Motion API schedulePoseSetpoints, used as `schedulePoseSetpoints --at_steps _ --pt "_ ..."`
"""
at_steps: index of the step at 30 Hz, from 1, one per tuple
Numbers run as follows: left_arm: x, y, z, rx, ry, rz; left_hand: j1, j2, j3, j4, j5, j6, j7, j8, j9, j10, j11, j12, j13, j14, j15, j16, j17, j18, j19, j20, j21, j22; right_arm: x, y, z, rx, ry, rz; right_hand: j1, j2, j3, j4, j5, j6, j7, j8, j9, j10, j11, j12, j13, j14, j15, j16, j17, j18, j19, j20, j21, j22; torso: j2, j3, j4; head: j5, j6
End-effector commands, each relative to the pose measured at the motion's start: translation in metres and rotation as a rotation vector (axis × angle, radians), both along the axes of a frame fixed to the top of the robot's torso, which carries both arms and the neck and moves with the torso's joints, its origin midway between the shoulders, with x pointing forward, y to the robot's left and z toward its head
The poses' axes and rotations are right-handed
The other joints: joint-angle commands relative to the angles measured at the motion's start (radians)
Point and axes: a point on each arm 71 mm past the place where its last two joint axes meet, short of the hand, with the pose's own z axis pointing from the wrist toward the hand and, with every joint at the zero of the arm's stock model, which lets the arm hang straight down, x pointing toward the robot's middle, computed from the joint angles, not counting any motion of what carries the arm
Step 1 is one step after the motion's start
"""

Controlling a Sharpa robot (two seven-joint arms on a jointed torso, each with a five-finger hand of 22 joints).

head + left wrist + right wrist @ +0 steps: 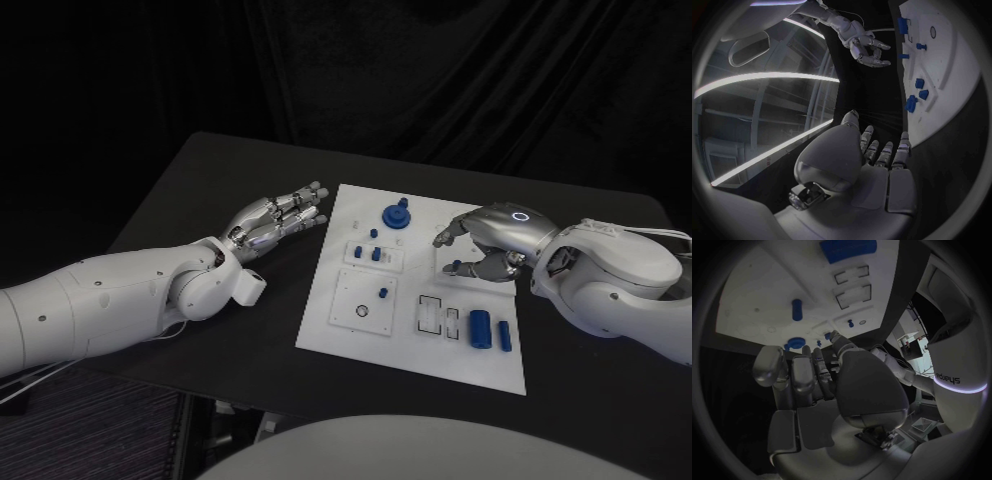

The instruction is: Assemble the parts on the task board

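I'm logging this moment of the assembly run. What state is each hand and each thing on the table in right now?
Left hand: open, fingers stretched out, beside the board's left edge, holding nothing.
Right hand: curled over the board's right part, with a small blue part at its fingertips; whether it grips it, I cannot tell.
Task board: flat on the table.
Round blue knob: standing upright at the board's far end.
Two blue blocks: lying side by side near the board's right edge.
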Motion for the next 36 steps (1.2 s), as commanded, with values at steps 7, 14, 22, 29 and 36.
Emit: schedulePoseSetpoints --at_steps 7,14,22,29,36 --pt "0.0 0.0 0.005 -0.051 -0.06 0.006 0.008 -0.001 0.004 -0.004 0.008 0.006 -0.001 0.006 0.001 0.004 0.002 0.004 0.001 0.0 0.001 0.003 0.001 0.008 0.001 0.004 0.001 0.001 0.007 -0.021 -0.014 -0.1 0.078 -0.111 0.009 -0.017 -0.024 0.022 -0.003 -0.044 -0.017 -0.002 -0.035 -0.033 0.015 -0.047 -0.052 0.004 0.014 0.005 -0.009 0.007 0.009 0.012 0.005 0.138 0.0 0.0004 0.0009 -0.022 0.0" --pt "0.0 0.0 0.005 -0.05 -0.059 0.006 0.009 -0.001 0.004 -0.005 0.009 0.006 -0.001 0.006 0.001 0.004 0.002 0.004 0.001 0.0 0.001 0.003 0.001 0.008 0.001 0.004 0.001 0.0 0.011 -0.024 -0.02 -0.105 0.08 -0.124 0.032 -0.015 -0.022 0.023 0.01 -0.052 -0.025 -0.001 -0.049 -0.027 0.017 -0.062 -0.076 0.005 0.016 0.005 -0.013 0.007 0.011 0.015 0.007 0.139 0.0 0.0003 0.0 -0.026 0.0" --pt "0.0 0.0 0.004 -0.049 -0.055 0.004 0.011 -0.002 0.005 -0.007 0.012 0.005 -0.001 0.006 0.001 0.004 0.003 0.004 0.001 0.0 0.001 0.003 0.001 0.008 0.002 0.004 0.001 0.001 0.016 -0.024 -0.027 -0.09 0.071 -0.115 0.052 -0.006 -0.02 0.015 0.031 -0.051 -0.032 0.001 -0.062 0.003 0.013 -0.062 -0.096 0.006 0.014 0.006 -0.015 0.007 0.014 0.014 0.011 0.14 0.0 0.0003 0.0007 -0.028 0.0" --pt "0.0 0.0 0.004 -0.049 -0.051 0.001 0.014 -0.001 0.008 -0.01 0.014 0.003 0.0 0.005 0.0 0.003 0.004 0.004 0.001 0.001 0.002 0.003 0.002 0.008 0.003 0.005 0.002 0.002 0.017 -0.021 -0.033 -0.074 0.067 -0.095 0.067 0.009 -0.019 0.002 0.056 -0.027 -0.031 0.007 -0.077 0.098 -0.008 -0.045 -0.112 0.014 -0.004 0.013 -0.01 0.004 0.023 -0.001 0.028 0.144 0.0 0.0003 0.0006 -0.025 0.0" --pt "0.0 0.0 0.003 -0.048 -0.047 -0.001 0.018 0.0 0.011 -0.014 0.015 0.002 0.0 0.005 0.0 0.004 0.005 0.005 0.001 0.002 0.004 0.003 0.002 0.008 0.004 0.006 0.003 0.002 0.017 -0.018 -0.035 -0.068 0.067 -0.079 0.074 0.012 -0.003 -0.004 0.1 -0.002 -0.039 0.013 -0.079 0.182 -0.028 -0.035 -0.116 0.021 -0.02 0.017 -0.004 0.001 0.031 -0.016 0.044 0.149 0.0 0.0002 0.0006 -0.026 0.0"
